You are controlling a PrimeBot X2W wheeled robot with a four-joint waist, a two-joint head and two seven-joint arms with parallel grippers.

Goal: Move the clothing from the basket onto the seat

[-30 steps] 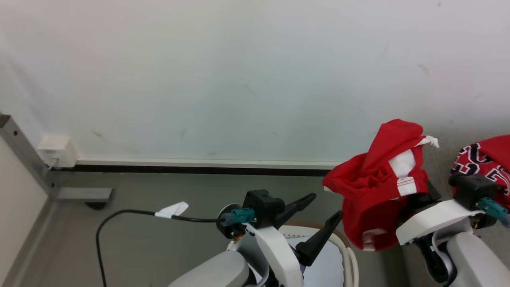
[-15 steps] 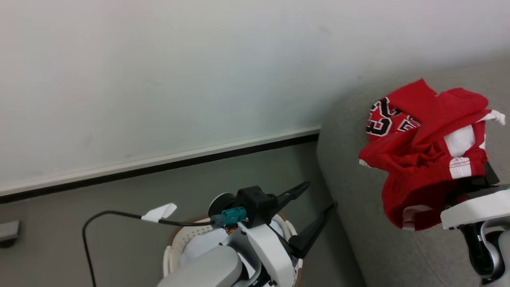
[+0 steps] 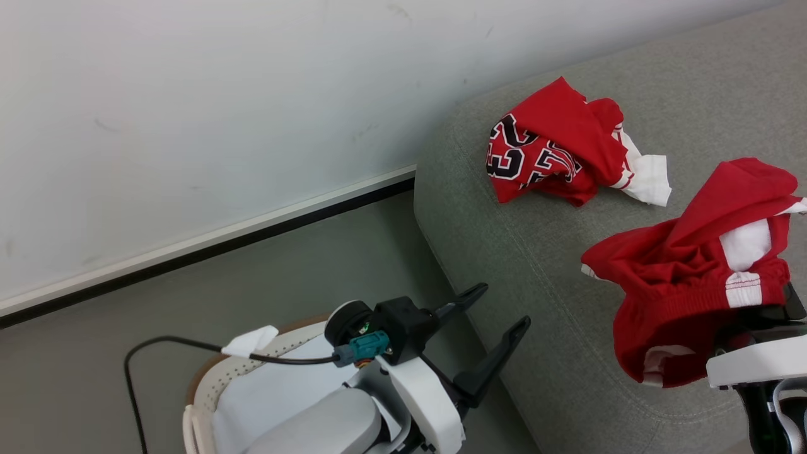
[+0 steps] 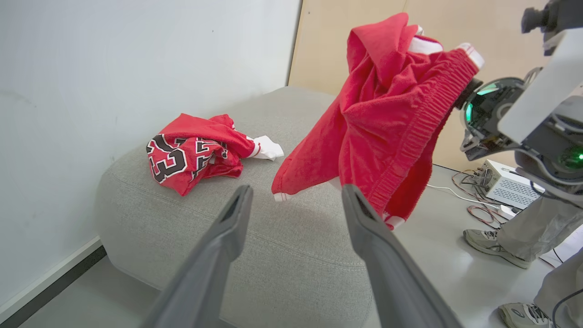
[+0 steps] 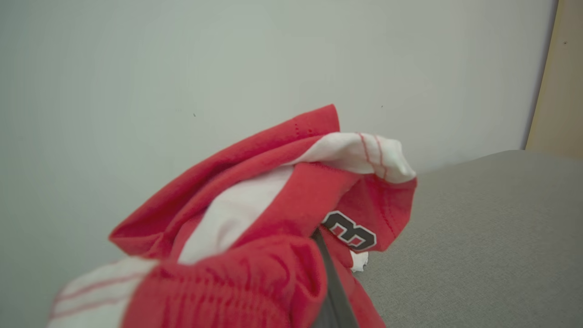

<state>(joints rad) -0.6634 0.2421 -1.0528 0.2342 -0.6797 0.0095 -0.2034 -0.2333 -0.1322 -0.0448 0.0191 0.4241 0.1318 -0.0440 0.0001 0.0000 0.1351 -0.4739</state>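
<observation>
Right gripper (image 3: pixel 760 318) grips red garment (image 3: pixel 687 277) above seat (image 3: pixel 542 252); numbered jersey (image 3: pixel 542 151) on seat

A black, white-outlined 23 stands on the crumpled red jersey (image 3: pixel 555 126) lying on the grey seat (image 3: pixel 504 252). More black lettering beside it is folded over and cannot be read. In the right wrist view a small black, white-edged 3 shows on the other red garment (image 5: pixel 255 278).
</observation>
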